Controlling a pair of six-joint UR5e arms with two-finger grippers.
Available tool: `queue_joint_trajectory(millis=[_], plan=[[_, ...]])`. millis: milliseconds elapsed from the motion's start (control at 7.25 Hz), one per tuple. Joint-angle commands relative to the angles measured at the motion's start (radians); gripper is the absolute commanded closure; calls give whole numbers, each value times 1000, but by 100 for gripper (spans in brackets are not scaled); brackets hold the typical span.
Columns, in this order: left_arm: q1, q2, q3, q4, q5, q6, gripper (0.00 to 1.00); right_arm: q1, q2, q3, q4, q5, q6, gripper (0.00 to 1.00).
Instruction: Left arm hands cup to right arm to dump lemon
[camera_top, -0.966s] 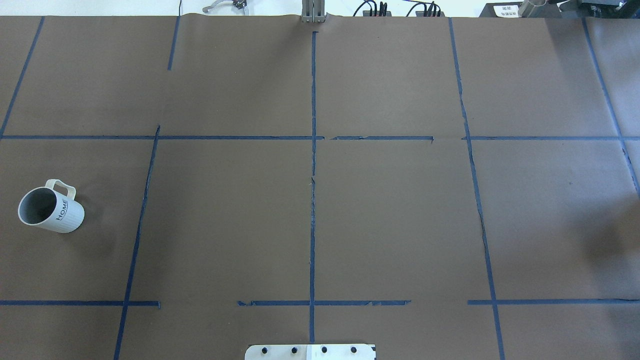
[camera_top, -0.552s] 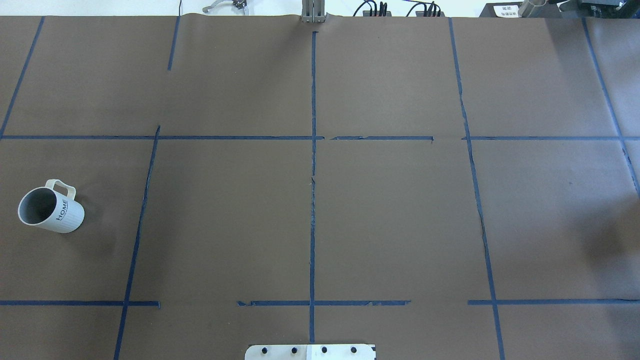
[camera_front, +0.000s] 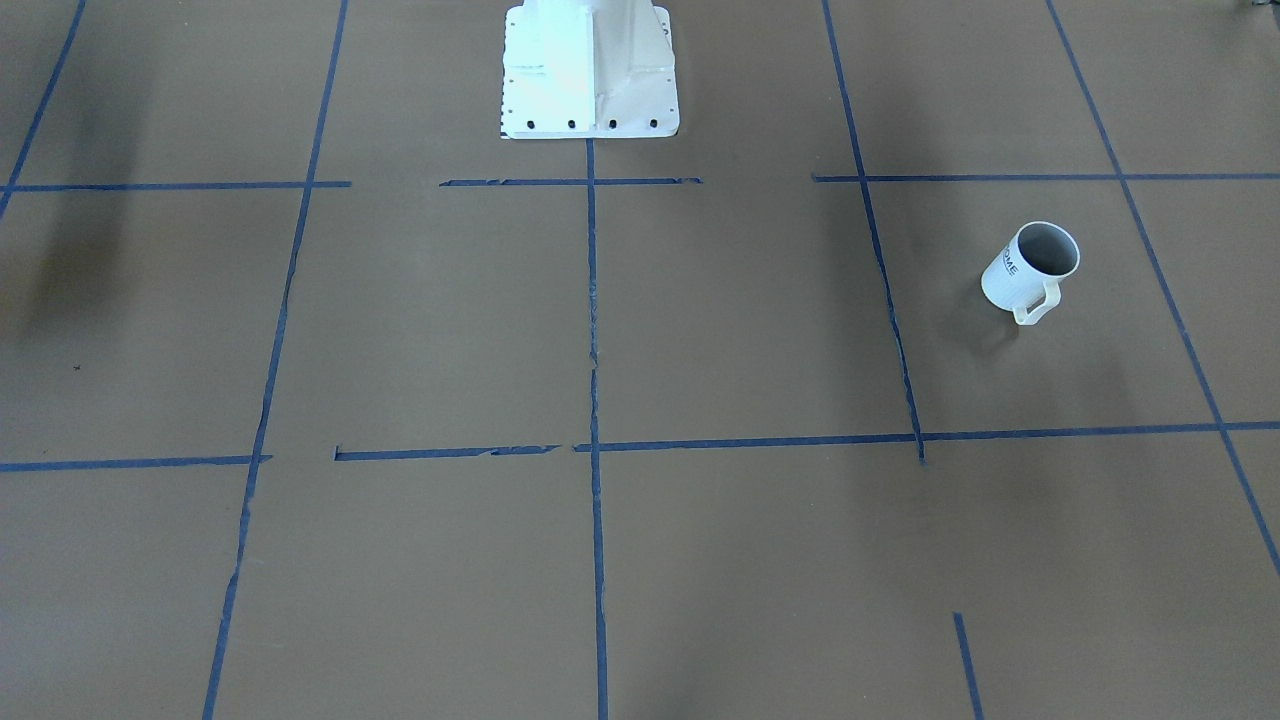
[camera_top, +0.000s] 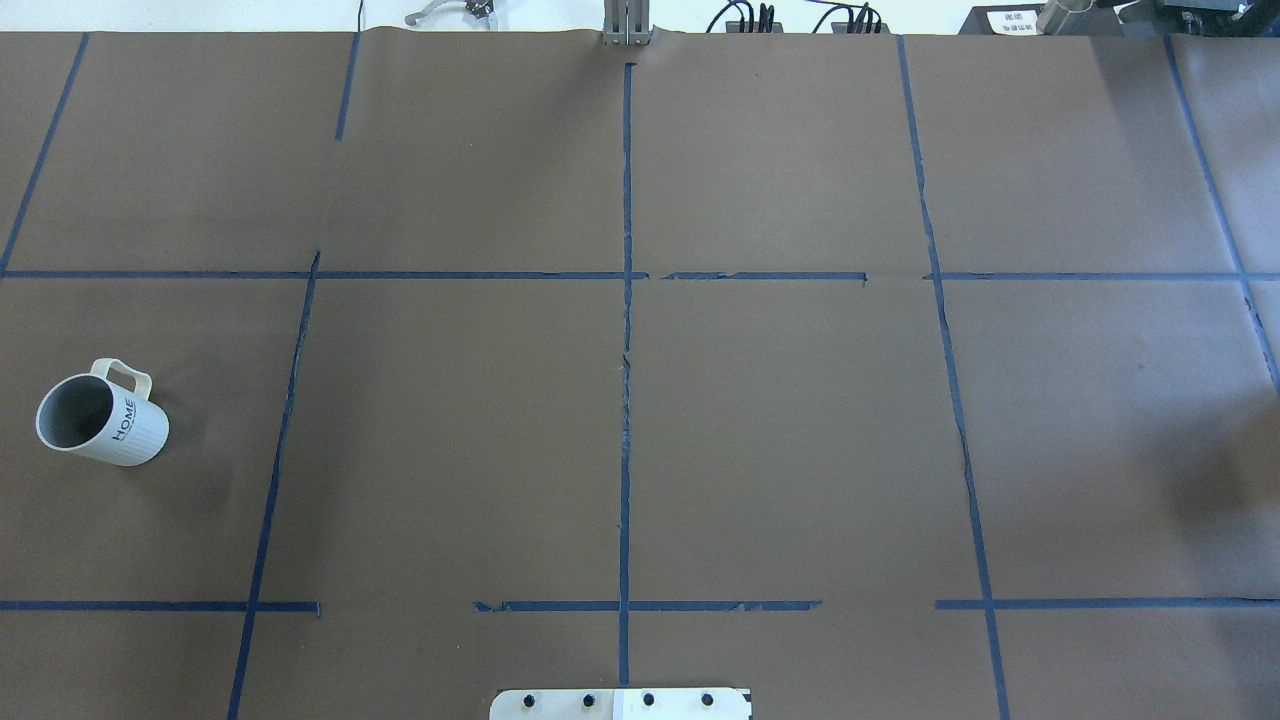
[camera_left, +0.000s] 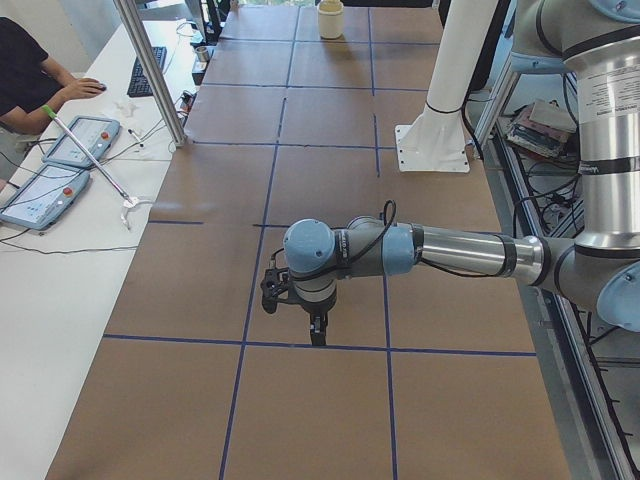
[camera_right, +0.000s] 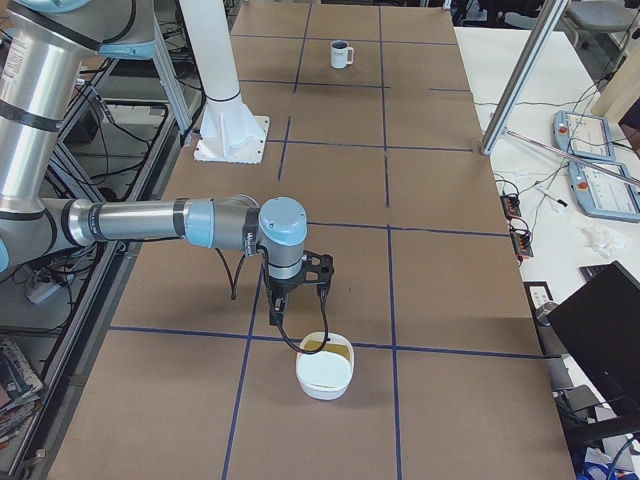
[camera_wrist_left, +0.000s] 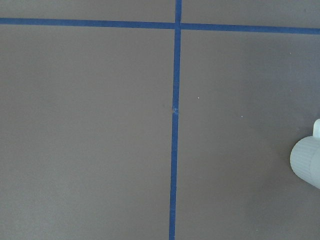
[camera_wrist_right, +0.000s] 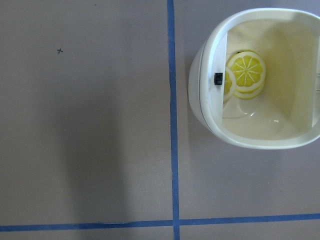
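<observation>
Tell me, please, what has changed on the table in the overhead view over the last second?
Nothing has visibly changed. The cup stands upright at the same spot on the left of the table, its handle pointing away from the robot, as before.

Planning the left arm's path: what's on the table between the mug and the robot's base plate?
Nothing stands there. In the overhead view the stretch from the mug to the base plate is bare brown paper crossed by blue tape lines.
</observation>
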Motion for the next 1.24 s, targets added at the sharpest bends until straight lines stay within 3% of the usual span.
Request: queue_joint_trajectory(millis=[0,1103], plan=[[34,-4,2,2,1,0,0,1,4,0,2,7,-4,0],[36,-7,35,-6,7,0,0,1,16,-6,1,5,-7,0]])
